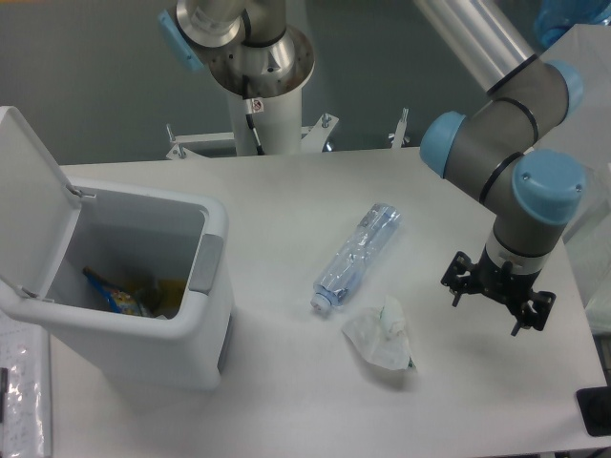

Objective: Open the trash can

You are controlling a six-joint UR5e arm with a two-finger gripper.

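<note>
The white trash can (191, 353) stands at the table's left side with its flat lid (29, 205) swung up and back, so the inside shows. Colourful wrappers (124, 294) lie at its bottom. A grey push tab (205, 264) sits on its right rim. My gripper (495, 305) hangs over the right part of the table, far from the can, fingers spread open and empty.
A crushed clear plastic bottle (356, 255) lies mid-table. A crumpled white tissue (382, 336) lies just right of it, close to the gripper. The arm's base post (260, 86) stands at the back. A dark object (594, 410) sits at the right front corner.
</note>
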